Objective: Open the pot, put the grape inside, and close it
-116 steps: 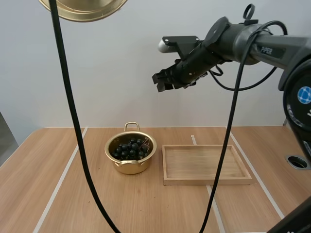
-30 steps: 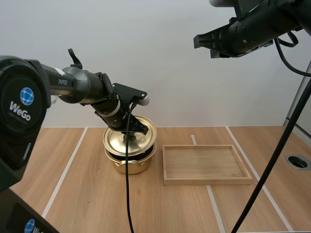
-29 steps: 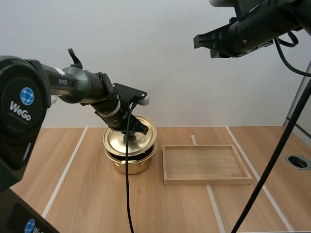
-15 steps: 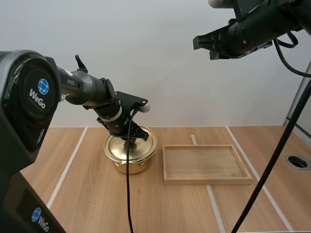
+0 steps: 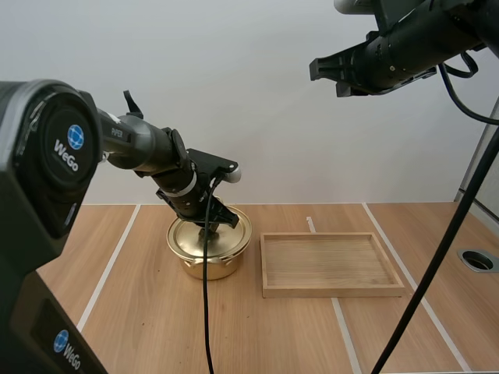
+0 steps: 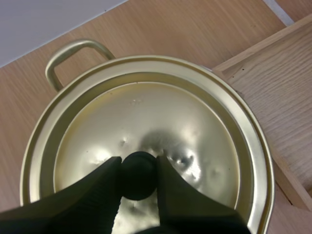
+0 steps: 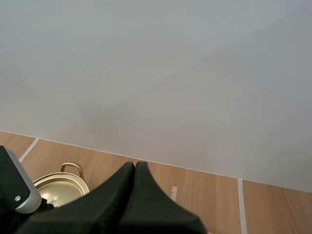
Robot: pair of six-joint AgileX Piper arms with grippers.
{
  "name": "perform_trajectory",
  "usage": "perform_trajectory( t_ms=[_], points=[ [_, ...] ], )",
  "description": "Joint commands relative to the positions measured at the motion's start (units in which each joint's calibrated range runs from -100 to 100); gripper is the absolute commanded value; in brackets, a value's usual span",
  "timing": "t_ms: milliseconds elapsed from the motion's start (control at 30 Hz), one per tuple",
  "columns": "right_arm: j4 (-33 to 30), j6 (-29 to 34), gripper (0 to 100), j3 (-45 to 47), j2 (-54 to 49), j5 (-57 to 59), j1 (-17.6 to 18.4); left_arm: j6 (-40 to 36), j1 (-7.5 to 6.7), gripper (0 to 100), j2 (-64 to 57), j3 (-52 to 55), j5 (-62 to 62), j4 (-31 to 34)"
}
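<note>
Pot (image 5: 209, 263), brass-coloured, stands on the table (image 5: 140, 312) just beside the left end of the wooden tray (image 5: 331, 292). Its lid (image 6: 161, 112) lies on the rim, apparently level and concentric, with one loop handle (image 6: 73, 53) showing beyond the edge. What the pot holds is hidden by the lid.

Left gripper (image 6: 139, 170) reaches down over the lid's centre. Its two black fingers (image 6: 97, 180) are closed onto the round black knob (image 6: 139, 165), one on each side.

Right gripper (image 5: 327, 74) is held high above the table, well apart from the pot. Its fingers lie pressed together as one dark wedge and hold nothing.

Step in hand, as judged: closing the pot, which looks nearly complete. To finish well, the lid should rest evenly all round before release. The fingers should then part wide enough to clear the knob, and the arm should rise straight up so the lid is not dragged or tipped.

Legible marks: a blue globe badge reading "WeGo" (image 5: 66, 144) on the left arm's large near joint. Small white lettering farther along that arm looks like "PiPER".
</note>
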Motion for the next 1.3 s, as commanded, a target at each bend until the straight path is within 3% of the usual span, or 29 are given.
perform_trajectory(
  t_ms=[0, 733, 833, 1000, 1067, 1267],
  points=[
    [0.34, 0.10, 0, -0.24, -0.81, 0.41, -0.20, 0.15, -0.17, 0, 0.78, -0.05, 0.02, 0.75],
    [0.34, 0.10, 0, -0.24, -0.81, 0.73, -0.20, 0.15, -0.17, 2, 0.81, -0.84, -0.78, 1.44],
    [0.34, 0.10, 0, -0.24, -0.81, 0.73, -0.20, 0.15, -0.17, 19, 0.81, -1.30, -0.78, 1.96],
    [0.34, 0.10, 0, -0.24, -0.81, 0.73, -0.20, 0.15, -0.17, 77, 0.69, -1.94, -0.78, 1.96],
    [0.34, 0.10, 0, -0.24, -0.81, 0.73, -0.20, 0.15, -0.17, 93, 0.69, -2.10, -0.78, 1.83],
    [0.34, 0.10, 0, -0.24, -0.81, 0.73, -0.20, 0.15, -0.17, 97, 0.69, -2.10, -1.15, 1.76]
  ],
)
